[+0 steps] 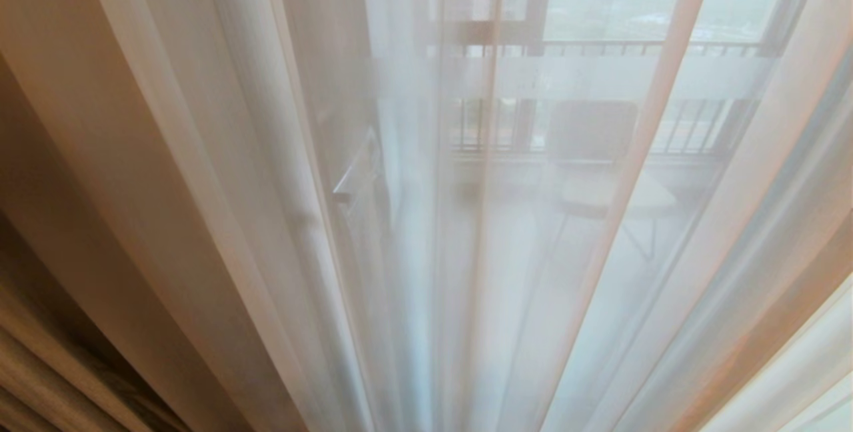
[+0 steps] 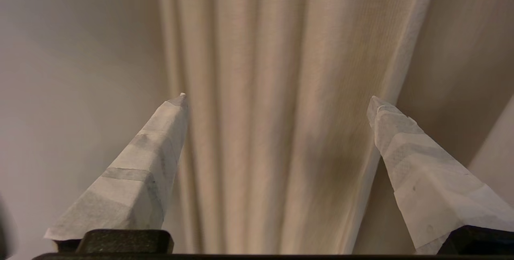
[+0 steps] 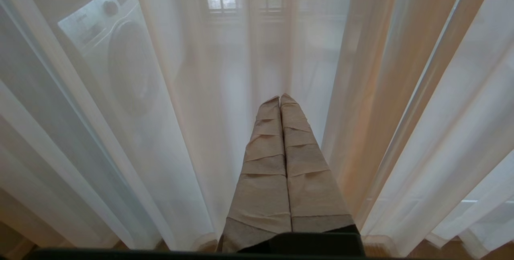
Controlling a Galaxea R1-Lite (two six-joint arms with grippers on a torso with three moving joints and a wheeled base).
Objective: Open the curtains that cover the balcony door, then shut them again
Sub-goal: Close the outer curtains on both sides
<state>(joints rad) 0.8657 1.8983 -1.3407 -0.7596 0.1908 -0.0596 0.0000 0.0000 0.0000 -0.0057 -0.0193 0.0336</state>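
Note:
The curtains hang drawn across the whole head view. Thin white sheers (image 1: 466,232) fill the middle, and a heavy cream-beige drape (image 1: 100,172) hangs at the left. Through the sheers the balcony door's frosted band (image 1: 600,75) shows faintly. Neither arm is in the head view. In the left wrist view my left gripper (image 2: 278,98) is open wide, its tape-wrapped fingers (image 2: 152,147) on either side of the pleated beige drape (image 2: 281,91) just beyond them, holding nothing. My right gripper (image 3: 280,98) is shut and empty, pointing at the sheers (image 3: 192,111).
A washing machine (image 3: 120,59) stands behind the sheers in the right wrist view. Through the sheers in the head view I see a pale chair (image 1: 593,132) and a railed window (image 1: 693,132) farther out. Wooden floor (image 3: 441,250) shows under the curtain hems.

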